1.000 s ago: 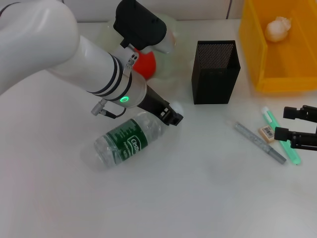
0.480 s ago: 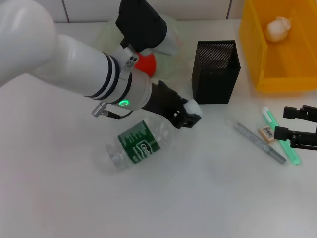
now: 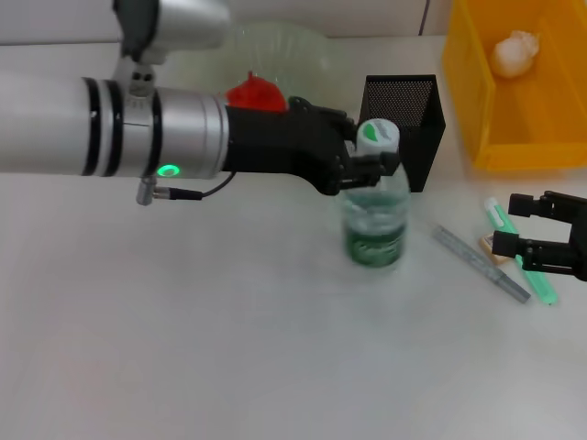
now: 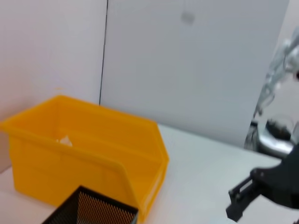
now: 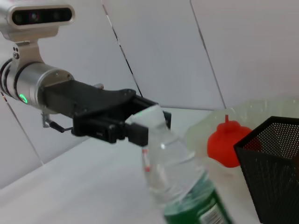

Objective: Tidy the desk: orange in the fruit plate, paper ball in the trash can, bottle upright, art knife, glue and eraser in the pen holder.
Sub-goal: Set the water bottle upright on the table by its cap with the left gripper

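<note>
One bottle (image 3: 374, 218) held almost upright, just in front of the one black mesh pen holder (image 3: 401, 131); a second ago lying on its side, half a second ago tilted. Left gripper (image 3: 369, 158) at the bottle neck, fingers (image 3: 378, 165) clamped just below the cap. One orange (image 3: 254, 94) in the clear fruit plate (image 3: 275, 50) behind the left arm. One paper ball (image 3: 514, 50) inside the yellow trash can (image 3: 477, 110). One art knife (image 3: 481, 264), one eraser (image 3: 492, 246) and one green glue stick (image 3: 518, 252) flat on the worktop, positions unchanged. Right gripper (image 3: 525, 225) over these items, fingers apparently spread, shifted slightly from before.
</note>
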